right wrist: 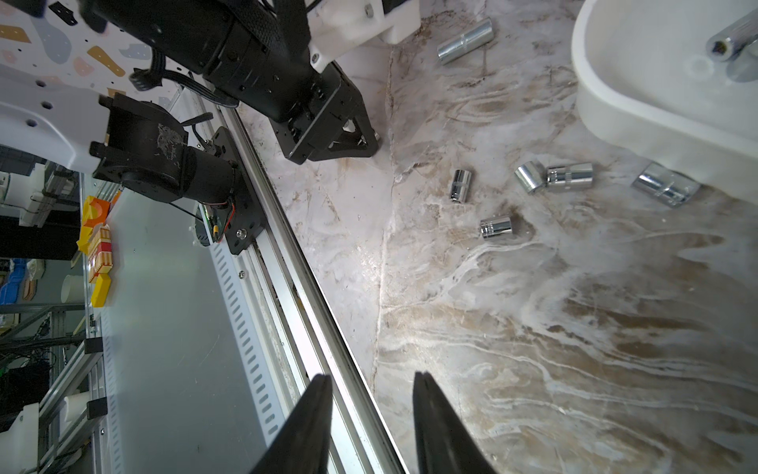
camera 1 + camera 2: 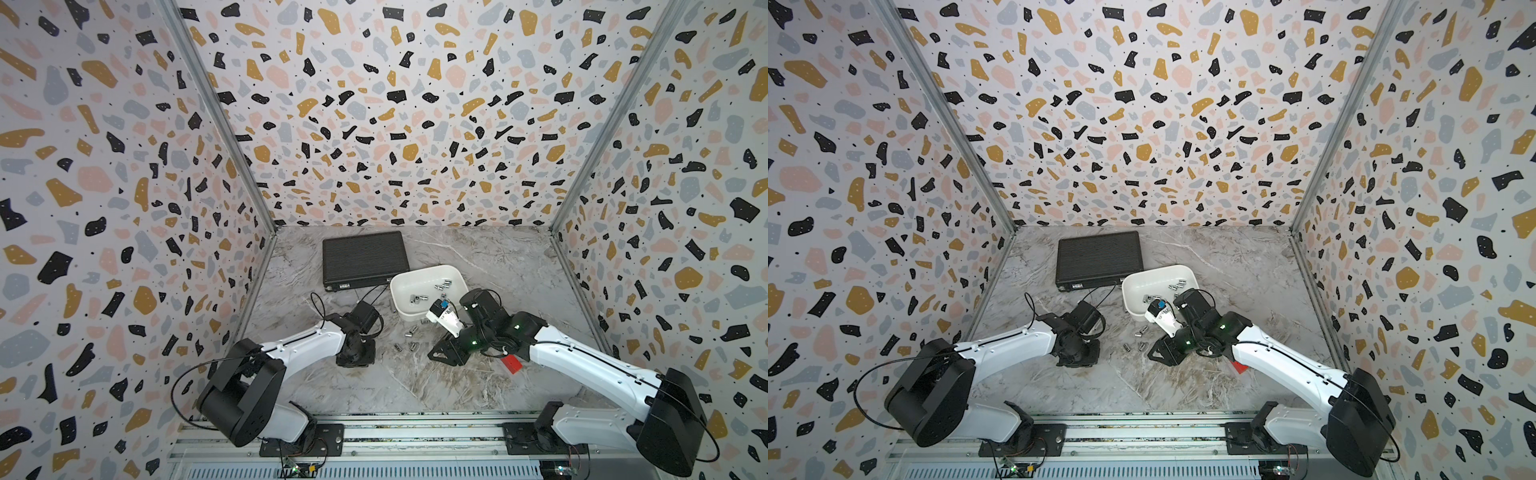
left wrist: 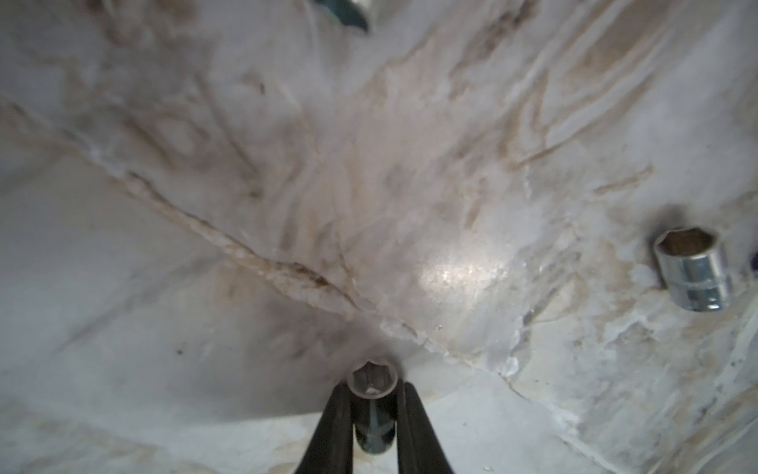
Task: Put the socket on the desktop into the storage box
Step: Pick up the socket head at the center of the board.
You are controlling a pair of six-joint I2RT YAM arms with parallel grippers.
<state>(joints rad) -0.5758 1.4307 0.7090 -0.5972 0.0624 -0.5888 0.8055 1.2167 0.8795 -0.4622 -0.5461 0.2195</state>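
In the left wrist view the left gripper [image 3: 371,390] is clamped shut on a socket [image 3: 372,378]. The chrome barrel sits between the two black fingers [image 3: 338,414], and its hexagonal mouth pokes out just past their tips, low over the worktop [image 3: 287,205]. Whether the socket touches the worktop cannot be told. A second socket [image 3: 693,269] lies on its side, well apart from this gripper. In both top views this gripper points down at the worktop, lower middle of the frame and a little left of centre.

The right gripper [image 1: 369,381] stands partly open with nothing between its jaws, above the near part of the worktop. A small red block [image 2: 511,364] lies beside the right arm.

Farther in, loose sockets [image 1: 496,227] are scattered on the worktop between the two grippers, one of them right against the storage box [image 2: 428,271]. The box sits just right of centre in the top views, with several boxed sockets [image 2: 442,286] inside it. Behind it, up and to the left, lies a black ribbed case [image 2: 365,257].
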